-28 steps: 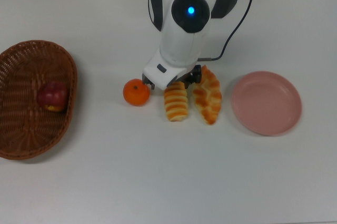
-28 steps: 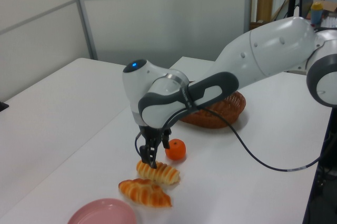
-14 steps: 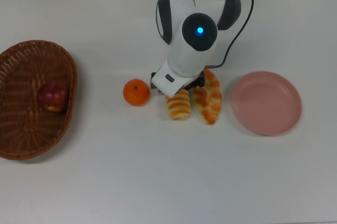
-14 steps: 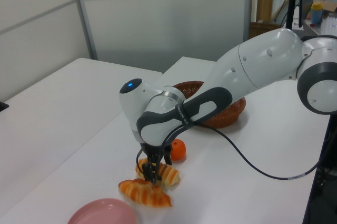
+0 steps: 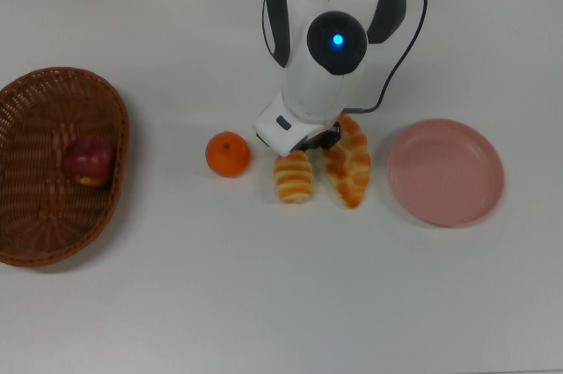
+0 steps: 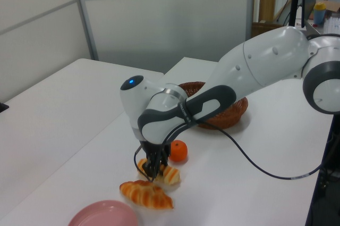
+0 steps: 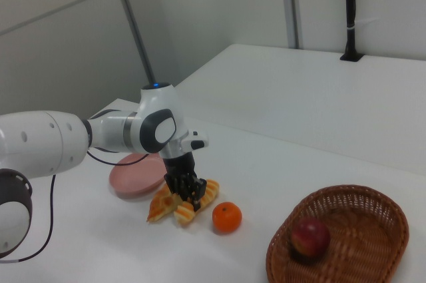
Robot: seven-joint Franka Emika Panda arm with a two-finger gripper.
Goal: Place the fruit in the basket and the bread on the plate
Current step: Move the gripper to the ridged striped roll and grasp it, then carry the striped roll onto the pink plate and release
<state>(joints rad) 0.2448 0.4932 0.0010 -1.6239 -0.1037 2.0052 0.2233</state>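
My gripper point(image 6: 154, 171) is down on the ridged bread point(image 5: 295, 179), its fingers closing across the loaf's middle; the top view hides them under the arm's white wrist. The braided bread point(image 5: 347, 165) lies right beside it on the top view's right. The pink plate point(image 5: 445, 172) is bare, further to the top view's right. The orange tangerine point(image 5: 228, 153) sits on the table just to the top view's left of the ridged bread. The dark red apple point(image 5: 86, 160) lies in the wicker basket point(image 5: 44, 216) at the top view's far left.
A black cable point(image 6: 255, 165) trails from the wrist across the table behind the arm. In the right view the gripper point(image 7: 186, 193) stands between the plate point(image 7: 133, 173) and the tangerine point(image 7: 227, 217), with the basket point(image 7: 373, 230) at the right view's lower right.
The gripper came down from just above the ridged bread onto it, and its fingers began closing on the loaf. Fruit, plate, basket and braided bread stayed put.
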